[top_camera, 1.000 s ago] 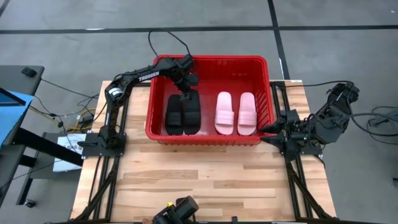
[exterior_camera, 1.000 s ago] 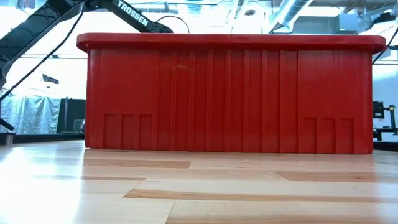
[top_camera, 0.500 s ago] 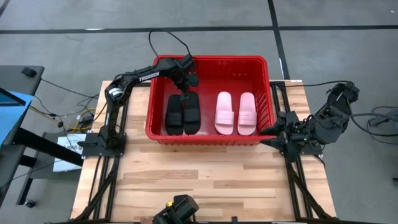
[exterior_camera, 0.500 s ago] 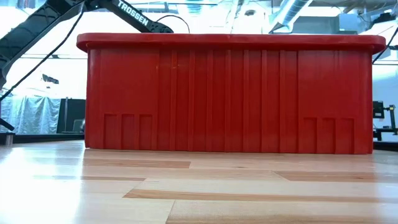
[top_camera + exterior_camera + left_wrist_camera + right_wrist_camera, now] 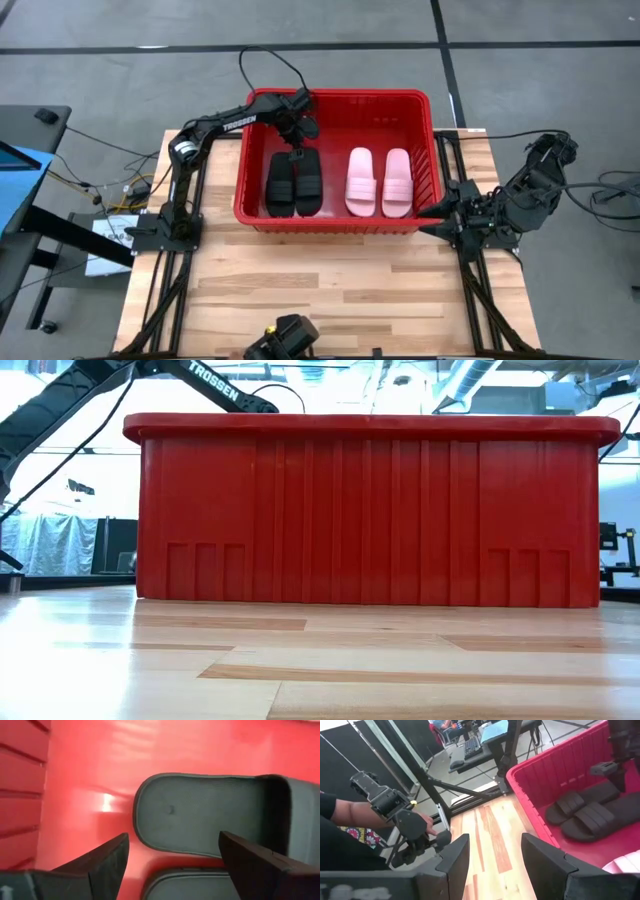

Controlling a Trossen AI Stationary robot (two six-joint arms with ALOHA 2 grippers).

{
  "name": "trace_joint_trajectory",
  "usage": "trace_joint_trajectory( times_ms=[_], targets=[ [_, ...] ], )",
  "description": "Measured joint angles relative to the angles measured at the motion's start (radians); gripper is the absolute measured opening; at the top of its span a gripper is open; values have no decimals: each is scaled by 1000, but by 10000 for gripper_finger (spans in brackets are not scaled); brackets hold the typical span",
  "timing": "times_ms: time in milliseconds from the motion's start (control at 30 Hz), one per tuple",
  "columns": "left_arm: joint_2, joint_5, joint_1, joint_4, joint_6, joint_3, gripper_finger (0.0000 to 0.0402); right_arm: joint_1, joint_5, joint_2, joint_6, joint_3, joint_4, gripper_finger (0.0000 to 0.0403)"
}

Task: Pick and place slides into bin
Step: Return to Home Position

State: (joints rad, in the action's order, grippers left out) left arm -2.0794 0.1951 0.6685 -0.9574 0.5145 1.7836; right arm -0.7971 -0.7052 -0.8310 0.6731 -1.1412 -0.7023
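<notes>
The red bin (image 5: 336,100) stands on the far half of the table. Inside it lie two black slides (image 5: 294,183) side by side on its floor at the left and two pale pink slides (image 5: 380,181) at the right. My left gripper (image 5: 298,152) is open inside the bin, just above the far end of the black slides; in the left wrist view its fingers stand over a black slide's heel end (image 5: 200,815) without touching it. My right gripper (image 5: 432,215) is open and empty beside the bin's right wall. The black slides also show in the right wrist view (image 5: 590,810).
The near half of the wooden table (image 5: 330,290) is bare wood in front of the bin. In the low view the bin's near wall (image 5: 370,510) fills the picture. A person's hand on a controller (image 5: 410,827) shows beyond the table's left side in the right wrist view.
</notes>
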Motion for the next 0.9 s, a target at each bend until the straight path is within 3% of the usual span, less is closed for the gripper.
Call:
trace_joint_trajectory(
  times_ms=[100,300,433,667,800,900],
  targets=[
    [21,31,0,-6,-39,0,298,0,-2,0,0,0,1,171],
    [170,208,1,-9,-109,0,298,0,-7,-1,-1,0,17,169],
    [353,280,-6,36,-188,0,298,0,-3,-2,-1,0,38,170],
    [677,271,-72,103,-246,1,298,-2,-27,-2,18,0,-5,170],
    [835,277,-135,101,-249,-10,298,-2,-65,-14,-288,0,187,169],
    [974,277,-188,161,-301,-102,298,2,110,-11,-514,0,392,169]
  ],
)
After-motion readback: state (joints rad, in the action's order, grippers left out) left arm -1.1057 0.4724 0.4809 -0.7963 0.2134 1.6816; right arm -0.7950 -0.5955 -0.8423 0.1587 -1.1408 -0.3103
